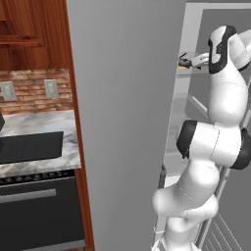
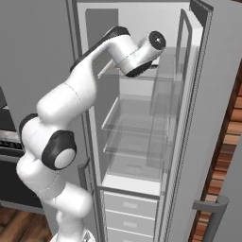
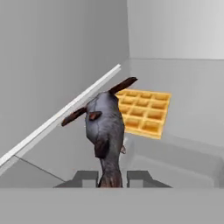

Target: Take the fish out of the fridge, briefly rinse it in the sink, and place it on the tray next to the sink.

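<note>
Fish (image 3: 105, 131), dark grey, hangs clamped in the nearly closed claw (image 3: 111, 177), held inside the fridge (image 2: 142, 123) above an upper shelf. Just beyond it lies a yellow waffle (image 3: 144, 113), then the pale back wall.

Fridge shelf (image 3: 192, 122) — waffle (image 3: 144, 111) on it

The fish (image 3: 105, 131) sits between the gripper's (image 3: 111, 177) fingertips inside the fridge (image 2: 142, 118), at an upper shelf. A waffle (image 3: 143, 113) lies on the shelf behind it. The tray (image 1: 30, 146) rests on the counter (image 1: 41, 122) left of the fridge
</note>
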Motion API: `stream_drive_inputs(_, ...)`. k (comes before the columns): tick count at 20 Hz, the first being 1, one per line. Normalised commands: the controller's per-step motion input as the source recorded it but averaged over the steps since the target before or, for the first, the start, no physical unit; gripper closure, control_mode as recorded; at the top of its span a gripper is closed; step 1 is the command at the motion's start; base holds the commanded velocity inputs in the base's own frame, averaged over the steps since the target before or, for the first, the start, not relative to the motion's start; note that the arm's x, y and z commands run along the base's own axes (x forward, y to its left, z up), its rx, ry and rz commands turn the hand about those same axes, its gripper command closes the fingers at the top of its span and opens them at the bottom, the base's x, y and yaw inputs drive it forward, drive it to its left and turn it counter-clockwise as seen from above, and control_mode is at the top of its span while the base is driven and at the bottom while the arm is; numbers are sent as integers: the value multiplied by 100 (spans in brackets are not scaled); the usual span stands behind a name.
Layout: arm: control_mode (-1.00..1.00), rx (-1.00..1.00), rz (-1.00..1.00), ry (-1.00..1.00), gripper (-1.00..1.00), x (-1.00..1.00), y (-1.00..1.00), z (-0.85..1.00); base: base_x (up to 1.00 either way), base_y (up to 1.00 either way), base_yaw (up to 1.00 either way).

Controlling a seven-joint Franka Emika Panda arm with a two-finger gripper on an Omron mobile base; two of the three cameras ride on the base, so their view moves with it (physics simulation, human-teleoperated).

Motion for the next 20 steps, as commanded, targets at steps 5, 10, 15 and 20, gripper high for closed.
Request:
stream_drive_inputs(5,-100,0,0,-6,100,-100,43,25,0,0,0)
stream_drive_inputs(10,-100,0,0,0,100,-100,17,53,0,0,0)
stream_drive_inputs(15,-100,-5,-5,2,100,-100,2,21,0,0,0)
stream_drive_inputs(20,-100,-27,-8,22,100,-100,0,-66,0,0,0)
